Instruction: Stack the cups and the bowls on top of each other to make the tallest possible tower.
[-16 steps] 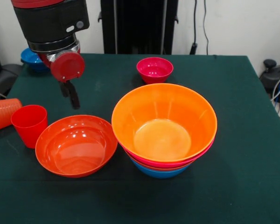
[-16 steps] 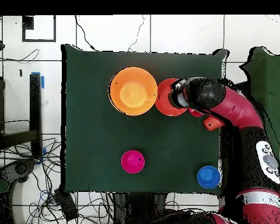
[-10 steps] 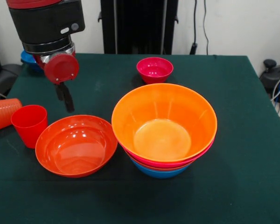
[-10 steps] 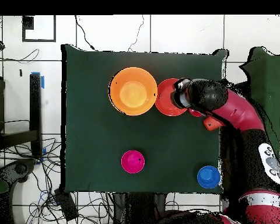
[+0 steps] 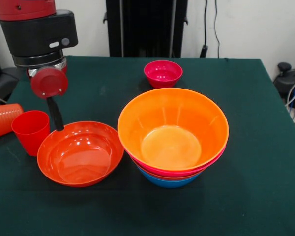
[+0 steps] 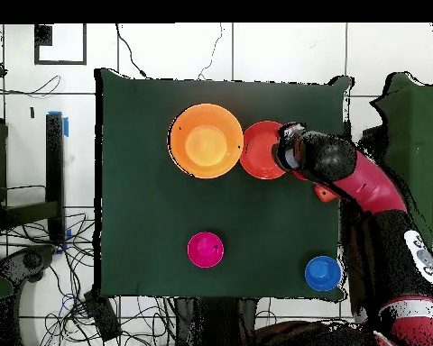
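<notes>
Bowls nested into the tower sit at the middle of the green table, the large yellow-orange bowl on top and a blue one at the base. Just beside the pile lies a wide red-orange bowl, with the red cup and the ribbed orange cup, on its side, next to it. The gripper hangs at that bowl's far rim; only one dark finger shows, so I cannot tell how its claw stands. A small magenta bowl stands apart behind the tower, and a small blue bowl near a table corner.
</notes>
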`<state>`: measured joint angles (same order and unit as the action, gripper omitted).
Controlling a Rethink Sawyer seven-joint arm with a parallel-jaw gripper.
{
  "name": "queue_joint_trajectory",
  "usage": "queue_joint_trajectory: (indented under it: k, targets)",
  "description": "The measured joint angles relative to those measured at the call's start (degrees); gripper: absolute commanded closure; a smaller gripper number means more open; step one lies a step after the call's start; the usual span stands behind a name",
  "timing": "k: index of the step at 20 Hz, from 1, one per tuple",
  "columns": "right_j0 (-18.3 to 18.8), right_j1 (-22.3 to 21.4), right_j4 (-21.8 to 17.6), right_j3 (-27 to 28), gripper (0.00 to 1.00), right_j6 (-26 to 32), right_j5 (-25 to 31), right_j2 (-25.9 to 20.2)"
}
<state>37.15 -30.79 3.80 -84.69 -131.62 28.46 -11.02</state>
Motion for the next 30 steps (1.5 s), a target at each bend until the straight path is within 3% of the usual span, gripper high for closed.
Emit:
queue_joint_trajectory:
  k: [5, 19, 30]
  targets:
    - [1.44, 2.81, 0.0, -0.31, 0.0, 0.0, -2.57, -2.05]
    - [2.36, 9.14, -0.02, -1.91, 0.0, 0.0, -3.08, -7.17]
    - [3.12, 9.68, -0.02, -3.69, 0.0, 0.0, -3.09, -7.56]
